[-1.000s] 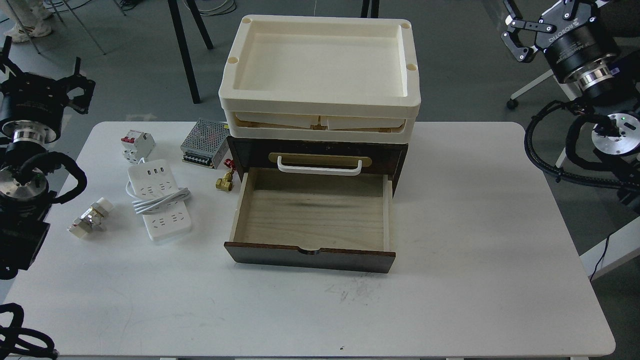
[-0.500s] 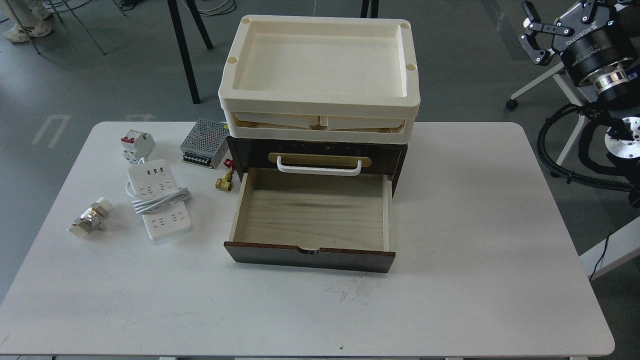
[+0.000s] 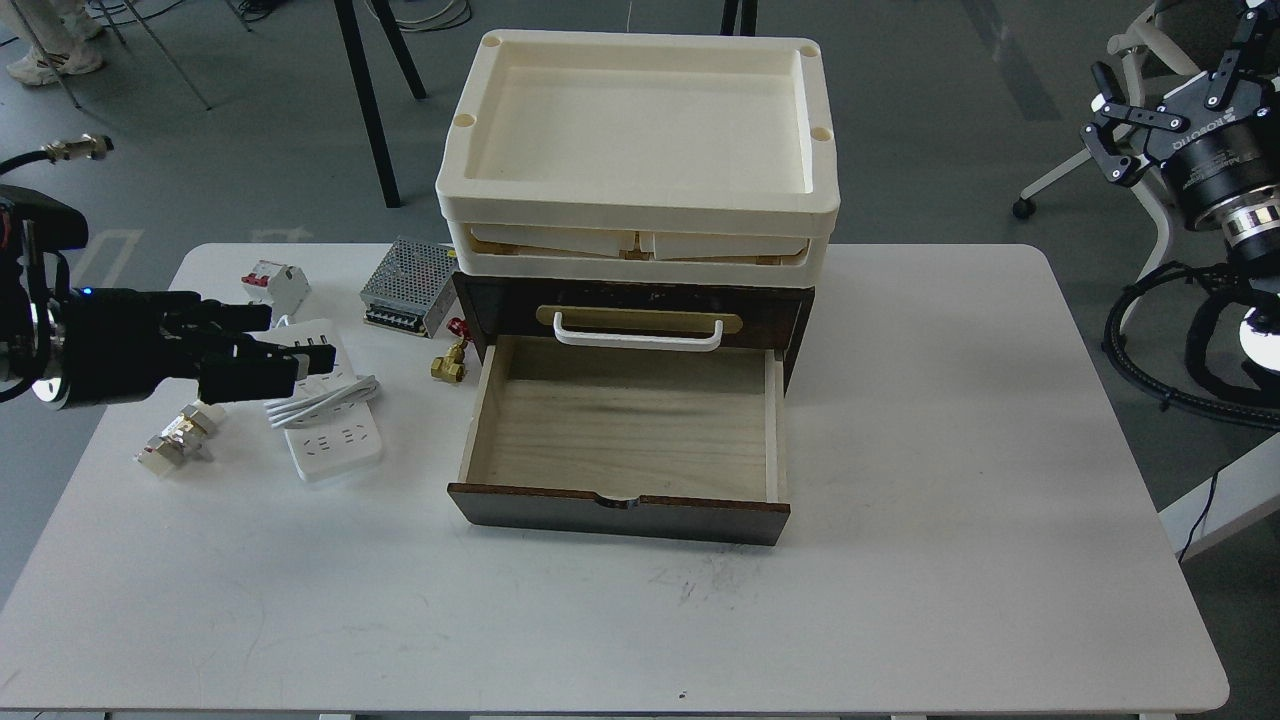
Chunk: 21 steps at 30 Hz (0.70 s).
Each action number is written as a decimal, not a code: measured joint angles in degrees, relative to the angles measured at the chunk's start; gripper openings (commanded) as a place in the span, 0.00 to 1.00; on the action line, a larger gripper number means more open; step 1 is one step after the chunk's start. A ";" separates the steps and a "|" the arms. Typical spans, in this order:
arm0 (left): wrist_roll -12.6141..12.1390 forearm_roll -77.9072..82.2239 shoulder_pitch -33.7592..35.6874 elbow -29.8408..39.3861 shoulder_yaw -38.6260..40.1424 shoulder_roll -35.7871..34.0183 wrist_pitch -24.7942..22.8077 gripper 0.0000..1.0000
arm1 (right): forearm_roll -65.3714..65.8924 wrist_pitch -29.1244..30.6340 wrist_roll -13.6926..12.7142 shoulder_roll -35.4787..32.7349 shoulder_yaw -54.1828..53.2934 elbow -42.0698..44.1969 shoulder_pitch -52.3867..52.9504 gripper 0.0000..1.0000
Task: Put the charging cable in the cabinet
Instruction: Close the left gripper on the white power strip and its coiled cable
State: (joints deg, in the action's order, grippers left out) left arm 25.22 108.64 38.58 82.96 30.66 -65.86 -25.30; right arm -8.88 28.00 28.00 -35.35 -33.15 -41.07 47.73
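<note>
Your left pincer [image 3: 265, 352], fingers fully spread and empty, hovers over the charging cable [image 3: 320, 400], which lies on the surface left of the cabinet [image 3: 630, 400]'s open drawer. Grip only the loose cord and the strip may dangle or snag the drawer wall.

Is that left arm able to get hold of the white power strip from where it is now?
Probably yes. The left gripper already reaches over the power strip, which lies in the open on the table with only its bundled cord on top of it. Whether its fully spread jaws are wide enough, I cannot tell.
</note>
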 measured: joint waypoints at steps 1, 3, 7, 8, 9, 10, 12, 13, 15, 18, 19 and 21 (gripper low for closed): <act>0.09 3.22 0.29 -1.90 -0.31 1.61 0.18 1.00 | 0.00 0.01 0.00 0.00 -0.04 -0.01 -0.14 1.00; 0.17 9.45 0.58 -6.09 -0.64 5.00 0.48 1.00 | 0.00 0.01 0.00 0.00 -0.08 0.01 -0.31 1.00; 0.37 15.73 0.68 -13.47 -0.93 12.11 1.24 1.00 | 0.00 0.01 0.00 0.00 -0.15 0.01 -0.35 1.00; 0.37 16.06 0.69 -15.51 -0.97 13.79 1.41 0.99 | 0.00 0.01 0.00 0.00 -0.16 0.02 -0.35 1.00; 0.37 16.22 0.70 -17.63 -1.05 15.42 1.68 0.99 | 0.00 0.01 0.00 0.00 -0.16 0.02 -0.37 1.00; 0.38 16.30 0.74 -19.35 -1.24 16.72 2.02 0.99 | 0.00 0.01 0.00 0.00 -0.16 0.03 -0.41 1.00; 0.61 16.35 1.10 -22.81 -2.45 18.99 3.47 0.99 | 0.00 0.01 0.00 0.00 -0.17 0.10 -0.47 1.00; 0.90 16.35 1.44 -24.03 -3.40 19.69 4.29 0.99 | 0.00 0.01 0.00 0.00 -0.17 0.14 -0.57 1.00; 1.51 16.36 2.66 -26.23 -6.03 20.81 5.83 0.99 | 0.00 0.01 0.00 0.01 -0.17 0.20 -0.74 1.00; 1.86 16.36 4.18 -29.66 -9.00 22.46 7.55 0.99 | 0.00 0.01 0.00 0.02 -0.17 0.23 -1.01 1.00; 1.90 16.36 4.38 -31.03 -9.52 23.12 8.19 0.98 | 0.00 0.01 0.00 0.02 -0.16 0.23 -1.11 1.00; 1.97 16.36 4.58 -34.15 -10.18 24.80 9.73 0.97 | 0.00 0.01 0.00 0.02 -0.16 0.23 -1.21 1.00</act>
State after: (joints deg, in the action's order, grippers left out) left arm 27.19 125.01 43.16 48.80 20.49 -41.06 -15.57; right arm -8.88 28.00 28.00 -35.33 -33.32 -40.83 46.52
